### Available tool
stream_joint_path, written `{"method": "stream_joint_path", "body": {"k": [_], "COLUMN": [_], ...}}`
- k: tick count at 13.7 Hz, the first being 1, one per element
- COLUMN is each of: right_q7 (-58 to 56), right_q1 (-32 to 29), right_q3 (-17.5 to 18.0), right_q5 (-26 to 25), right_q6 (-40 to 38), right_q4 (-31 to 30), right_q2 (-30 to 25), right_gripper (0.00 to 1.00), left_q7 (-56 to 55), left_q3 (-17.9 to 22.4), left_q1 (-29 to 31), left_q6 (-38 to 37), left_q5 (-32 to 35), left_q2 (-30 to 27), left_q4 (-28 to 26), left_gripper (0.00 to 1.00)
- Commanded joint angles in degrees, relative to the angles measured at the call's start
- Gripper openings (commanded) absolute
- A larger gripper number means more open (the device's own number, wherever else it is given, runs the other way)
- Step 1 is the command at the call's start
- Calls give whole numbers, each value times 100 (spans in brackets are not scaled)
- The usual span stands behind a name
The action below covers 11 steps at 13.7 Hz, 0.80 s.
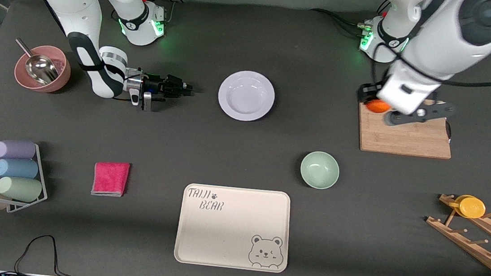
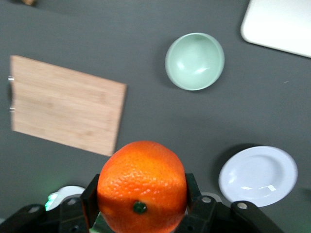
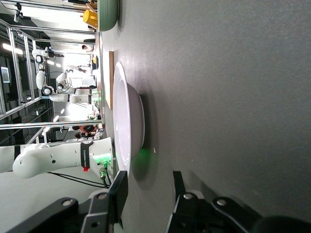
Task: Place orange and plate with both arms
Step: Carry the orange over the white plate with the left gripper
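Orange (image 2: pixel 142 187) is clamped in the left hand (image 1: pixel 377 106) over the cutting board (image 1: pixel 405 135). Right hand (image 1: pixel 178 89), half open and empty, lies low beside the plate (image 1: pixel 246 95); next it must grip the rim.

High front camera over table (image 1: pixel 255 35); 2 wrist views sharing plate (image 1: pixel 246 95).

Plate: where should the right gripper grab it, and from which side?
Probably the rim of the plate on the edge toward the right arm's end. The right gripper is open, low and level, facing that raised rim; one finger should go under the rim, one over.
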Motion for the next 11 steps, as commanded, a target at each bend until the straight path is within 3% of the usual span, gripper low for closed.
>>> {"method": "stream_joint_path", "body": {"k": [1,3,11], "right_q7": [-196,-196,-196], "right_q1": [24,24,24], "right_q3": [-13,-13,-13], "right_q5": [153,153,153], "right_q6": [-72,-72,-72], "right_q4": [40,40,40], "right_q2": [171,171,171], "right_gripper": [44,44,44], "left_q7": [-1035,-1815,-3444], "left_q3": [22,31,83], "left_q1": [-750,-1460,-3089], "left_q6": [359,972,2118], "left_q5": [204,598,1110], "left_q2": [670,1248,2692], "left_q4": [368,368,429], "left_gripper": [0,0,0]}}
